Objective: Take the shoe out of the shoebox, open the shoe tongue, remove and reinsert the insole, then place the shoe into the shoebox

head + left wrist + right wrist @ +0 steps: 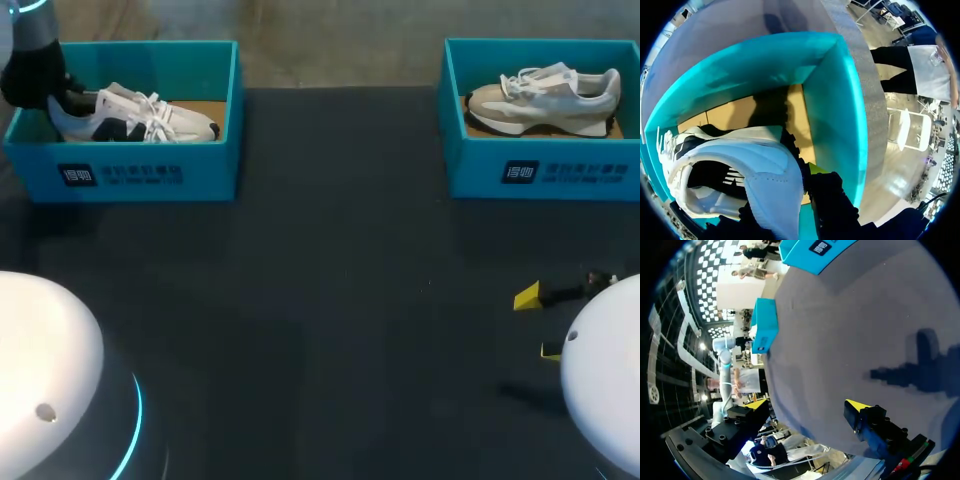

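At the bench (330,280): the shoe is in its box, the stage unclear. The white-and-navy shoe (135,118) is held in its teal shoebox (140,175), heel above the brown card floor. The left pincer (50,95) is down inside the box at the heel end, w/ the toe pointing away from it. It has a grip on the heel. Whether lift-out, tongue, insole and return are to come or already behind can't be told. The right pincer (538,323) hangs over bare bench, wide open, holding nothing. Well ahead of it, a second teal box (540,170) holds a beige shoe (545,98).
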{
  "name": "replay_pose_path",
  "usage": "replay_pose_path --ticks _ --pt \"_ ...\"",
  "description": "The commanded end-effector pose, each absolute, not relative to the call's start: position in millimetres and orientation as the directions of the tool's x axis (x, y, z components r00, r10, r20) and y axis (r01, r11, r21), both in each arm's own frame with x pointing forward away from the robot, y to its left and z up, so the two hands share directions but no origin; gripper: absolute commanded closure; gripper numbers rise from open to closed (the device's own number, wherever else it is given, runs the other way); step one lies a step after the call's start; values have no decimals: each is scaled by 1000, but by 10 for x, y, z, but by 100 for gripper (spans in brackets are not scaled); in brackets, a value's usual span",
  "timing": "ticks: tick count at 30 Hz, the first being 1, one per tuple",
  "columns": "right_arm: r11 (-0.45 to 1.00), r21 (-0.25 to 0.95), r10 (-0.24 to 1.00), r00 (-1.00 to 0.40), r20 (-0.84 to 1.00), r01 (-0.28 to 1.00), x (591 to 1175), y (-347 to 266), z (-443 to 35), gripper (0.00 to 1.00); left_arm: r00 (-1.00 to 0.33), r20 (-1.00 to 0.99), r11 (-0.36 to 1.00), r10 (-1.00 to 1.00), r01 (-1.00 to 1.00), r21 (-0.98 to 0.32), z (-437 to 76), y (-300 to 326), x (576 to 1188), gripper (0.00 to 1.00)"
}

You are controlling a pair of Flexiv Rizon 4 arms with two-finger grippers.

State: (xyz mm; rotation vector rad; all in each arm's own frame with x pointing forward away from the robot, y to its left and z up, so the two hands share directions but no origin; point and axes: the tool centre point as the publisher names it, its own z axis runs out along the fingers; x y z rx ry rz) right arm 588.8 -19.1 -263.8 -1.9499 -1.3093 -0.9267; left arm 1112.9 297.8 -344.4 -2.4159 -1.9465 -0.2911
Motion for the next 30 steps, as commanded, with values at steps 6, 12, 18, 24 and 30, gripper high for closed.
replay_pose_path --ticks 6,12,18,24,30 --pt "-331 -99 517 268 813 939 5864 -187 -2623 0 206 157 -219 966 973 76 -3528 2982 11107 100" --pt "-331 -99 517 268 813 939 5864 -187 -2623 0 213 156 -224 964 973 56 -3596 2974 11041 100" --pt "-331 -99 517 268 813 939 5864 -187 -2623 0 206 141 -214 968 976 41 -3589 2978 10992 100" --pt "-331 -99 517 268 813 939 5864 -187 -2623 0 210 144 -217 967 976 34 -3602 3001 10934 100" --pt "-331 -99 517 268 813 939 5864 -187 -2623 0 209 135 -212 969 977 13 -3588 3017 10877 100"
